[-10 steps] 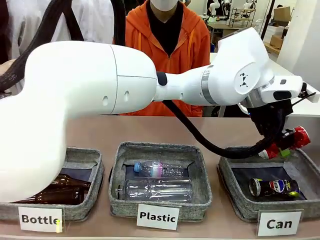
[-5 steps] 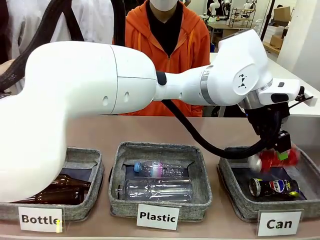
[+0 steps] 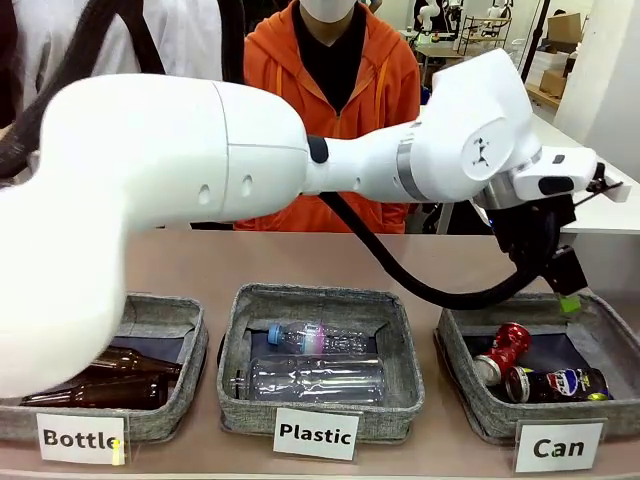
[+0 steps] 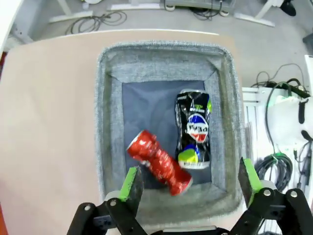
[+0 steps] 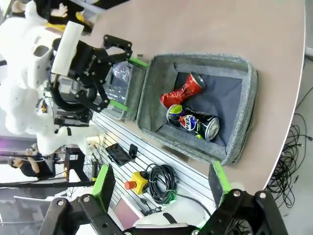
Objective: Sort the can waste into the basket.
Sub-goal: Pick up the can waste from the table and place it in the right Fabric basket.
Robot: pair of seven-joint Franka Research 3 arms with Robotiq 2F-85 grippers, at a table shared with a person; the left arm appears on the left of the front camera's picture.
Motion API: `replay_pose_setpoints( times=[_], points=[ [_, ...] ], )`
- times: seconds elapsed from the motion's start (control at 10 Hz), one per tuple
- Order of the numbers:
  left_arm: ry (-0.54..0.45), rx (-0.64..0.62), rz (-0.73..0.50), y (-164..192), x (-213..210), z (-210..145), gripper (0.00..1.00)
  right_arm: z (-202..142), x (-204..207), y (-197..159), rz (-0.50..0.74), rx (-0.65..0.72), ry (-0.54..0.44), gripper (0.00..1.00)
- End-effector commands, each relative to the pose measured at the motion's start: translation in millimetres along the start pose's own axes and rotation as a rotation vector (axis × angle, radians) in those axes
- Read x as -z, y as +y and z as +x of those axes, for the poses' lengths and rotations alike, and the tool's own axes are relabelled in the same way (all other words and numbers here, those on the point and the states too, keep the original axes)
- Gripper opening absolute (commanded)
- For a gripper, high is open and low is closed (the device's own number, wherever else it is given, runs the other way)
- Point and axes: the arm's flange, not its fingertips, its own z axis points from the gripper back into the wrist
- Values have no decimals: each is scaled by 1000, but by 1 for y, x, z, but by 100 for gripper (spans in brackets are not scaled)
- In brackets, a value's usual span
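Red can [image 3: 500, 351] lies crushed in the Can basket [image 3: 462, 394], touching the Pepsi can [image 3: 556, 384] beside it; left arm's fingers [image 4: 191, 184] hang spread wide above the basket, holding nothing; right arm's fingers [image 5: 162, 185] spread too, well off from the bench [image 3: 330, 262]

front: across table | wrists: look down | shared: basket [image 4: 166, 58]

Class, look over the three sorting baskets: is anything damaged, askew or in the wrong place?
Only the two cans look odd: the red one is crushed at the waist and lies slanted against the dented Pepsi can in the Can basket. Nothing is missorted.
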Motion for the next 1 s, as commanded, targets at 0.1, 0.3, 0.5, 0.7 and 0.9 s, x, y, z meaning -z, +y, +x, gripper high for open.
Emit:
replay_pose_setpoints(
  times=[0.1,0.3,0.5,0.7,0.9],
  points=[
    [82,-110,-126,-11,-74,-70,100,23,22,13,-4,-40,-27,100],
    [60,-139,-168,-29,-124,-132,100,63,49,32,38,-109,-54,100],
    [-94,-268,-118,-31,-173,-195,100,101,90,66,54,-153,-4,100],
    [-335,-558,-82,-19,-232,-272,100,135,148,113,151,-149,-70,100],
    [-576,-809,-85,-13,-274,-348,100,148,207,145,318,-148,-24,100]
  ],
)
